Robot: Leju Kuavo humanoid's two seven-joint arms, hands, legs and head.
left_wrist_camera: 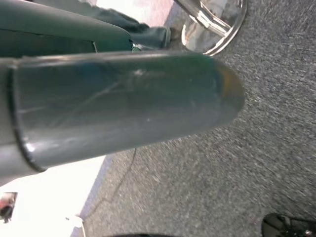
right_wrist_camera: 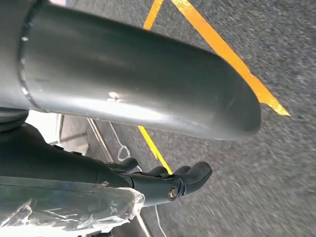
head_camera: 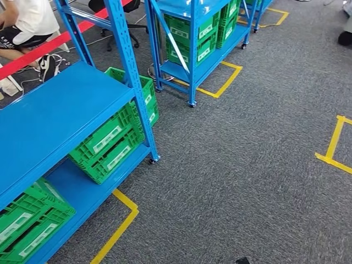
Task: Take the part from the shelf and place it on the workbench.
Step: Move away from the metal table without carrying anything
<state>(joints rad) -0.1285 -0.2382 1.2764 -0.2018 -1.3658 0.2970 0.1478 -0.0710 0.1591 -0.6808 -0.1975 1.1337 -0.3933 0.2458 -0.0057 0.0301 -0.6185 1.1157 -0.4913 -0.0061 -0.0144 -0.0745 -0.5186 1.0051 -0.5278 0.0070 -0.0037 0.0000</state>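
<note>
While the right hand [right_wrist_camera: 164, 182] holds nothing, blue shelves [head_camera: 62, 115] stand alongside on grey carpet [head_camera: 249, 165].
Green crates [head_camera: 110, 143] fill the lower shelf levels, yellow tape [head_camera: 118, 228] marks the floor, and a seated person [head_camera: 29, 25] is behind; whether the left hand [left_wrist_camera: 123, 103] is clenched or released cannot be told.

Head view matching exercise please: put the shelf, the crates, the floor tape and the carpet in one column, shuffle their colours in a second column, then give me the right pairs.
Things:
1. shelf
2. crates
3. floor tape
4. carpet

Colours:
A. yellow
B. grey
C. blue
D. green

Pairs: 1-C, 2-D, 3-A, 4-B
</note>
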